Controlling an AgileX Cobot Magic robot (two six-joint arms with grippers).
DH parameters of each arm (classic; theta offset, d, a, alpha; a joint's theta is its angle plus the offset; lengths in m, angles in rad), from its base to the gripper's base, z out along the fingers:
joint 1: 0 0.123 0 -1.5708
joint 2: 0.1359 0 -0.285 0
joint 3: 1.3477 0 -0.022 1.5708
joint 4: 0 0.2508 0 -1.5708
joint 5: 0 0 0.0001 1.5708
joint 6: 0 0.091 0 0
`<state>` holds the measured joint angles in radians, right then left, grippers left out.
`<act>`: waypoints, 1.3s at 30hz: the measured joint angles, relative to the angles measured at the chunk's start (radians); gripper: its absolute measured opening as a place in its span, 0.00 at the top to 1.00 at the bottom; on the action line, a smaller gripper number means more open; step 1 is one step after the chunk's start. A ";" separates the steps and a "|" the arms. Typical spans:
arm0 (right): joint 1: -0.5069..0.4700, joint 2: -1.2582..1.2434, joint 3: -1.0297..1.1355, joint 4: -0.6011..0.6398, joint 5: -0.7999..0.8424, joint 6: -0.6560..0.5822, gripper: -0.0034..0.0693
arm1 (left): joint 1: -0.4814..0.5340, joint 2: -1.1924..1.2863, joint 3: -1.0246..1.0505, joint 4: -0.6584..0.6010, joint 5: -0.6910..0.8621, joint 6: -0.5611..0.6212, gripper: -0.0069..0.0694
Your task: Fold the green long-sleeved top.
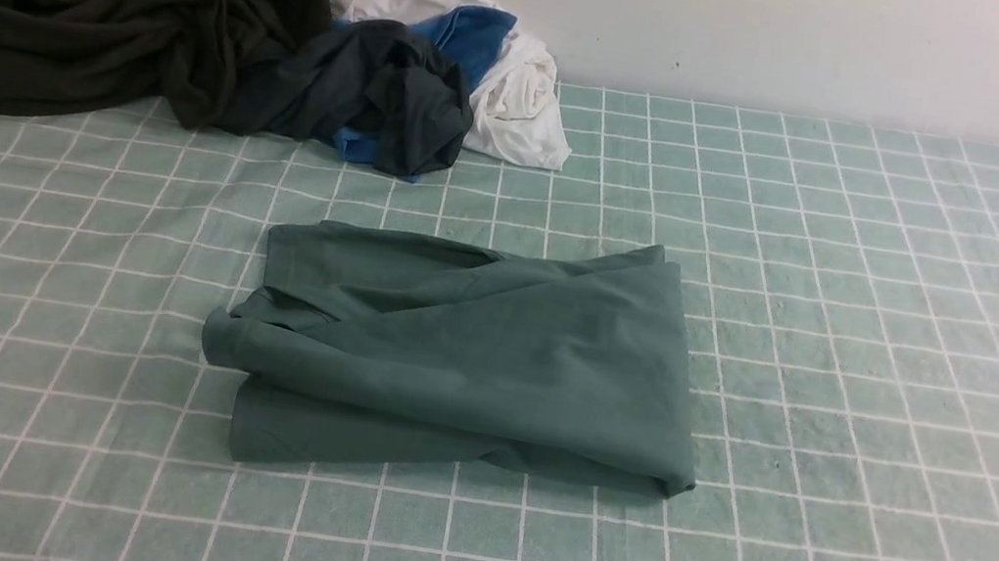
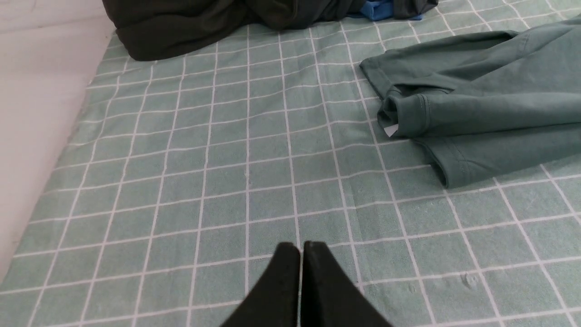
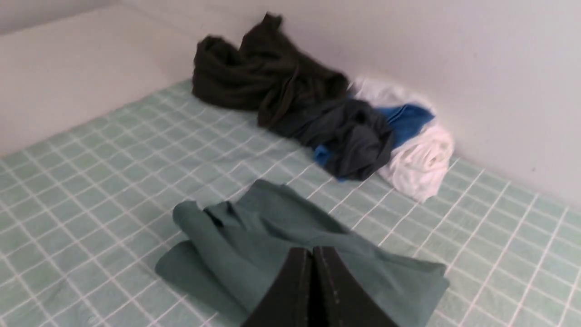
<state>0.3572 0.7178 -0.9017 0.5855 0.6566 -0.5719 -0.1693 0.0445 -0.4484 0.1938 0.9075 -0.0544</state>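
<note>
On the checked cloth (image 1: 842, 371) lies the green top (image 1: 468, 355), folded small. Both the left gripper (image 2: 300, 247) and right gripper (image 3: 312, 252) are pinched together, holding nothing, likely because the folding looks done.

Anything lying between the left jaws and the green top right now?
Nothing visible. In the left wrist view only bare checked cloth lies between the shut left gripper and the green top. The pile of dark, blue and white clothes sits at the back by the wall, apart from it.
</note>
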 joint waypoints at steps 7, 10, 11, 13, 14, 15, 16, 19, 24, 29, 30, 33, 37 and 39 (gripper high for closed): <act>0.000 -0.201 0.126 0.000 -0.005 0.000 0.97 | 0.000 0.000 0.000 0.000 0.000 0.000 0.91; -0.001 -0.244 0.142 0.000 0.043 0.000 0.97 | 0.000 0.000 0.000 0.000 0.000 0.000 0.91; -0.001 -0.253 0.145 -0.003 0.050 0.000 0.97 | 0.000 0.000 0.000 0.000 0.000 0.000 0.91; -0.001 -0.266 0.146 -0.017 0.049 0.000 0.97 | 0.000 0.000 0.000 0.000 0.000 0.000 0.91; -0.001 -0.271 0.146 -0.034 0.047 0.000 0.97 | 0.000 0.000 0.000 0.000 0.000 0.000 0.91; -0.001 -0.273 0.146 -0.051 0.043 0.000 0.97 | 0.000 0.000 0.000 0.000 0.000 0.000 0.91; -0.001 -0.275 0.146 -0.080 0.037 0.000 0.97 | 0.000 0.000 0.000 0.000 0.000 0.000 0.91; -0.001 -0.275 0.148 -0.138 0.021 0.027 0.97 | 0.000 0.000 0.000 0.000 0.000 0.000 0.91; -0.016 -0.288 0.242 -0.250 -0.102 0.211 0.97 | 0.000 0.000 0.000 0.000 -0.001 0.000 0.91; -0.117 -0.407 0.489 -0.371 -0.361 0.485 0.97 | 0.000 0.000 0.000 0.000 -0.003 0.000 0.91; -0.142 -0.446 0.548 -0.393 -0.410 0.519 0.97 | 0.000 0.000 0.000 0.000 -0.003 0.000 0.91; -0.214 -0.553 0.695 -0.456 -0.482 0.592 0.97 | 0.000 0.000 0.000 0.000 -0.004 0.000 0.91; -0.336 -0.695 0.875 -0.558 -0.462 0.716 0.97 | 0.000 0.000 0.000 0.000 -0.004 0.000 0.91; -0.377 -0.720 0.921 -0.595 -0.426 0.755 0.97 | 0.000 0.000 0.000 0.000 -0.005 0.000 0.91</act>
<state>-0.0196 -0.0027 0.0191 -0.0095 0.2302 0.1832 -0.1693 0.0445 -0.4484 0.1941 0.9026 -0.0544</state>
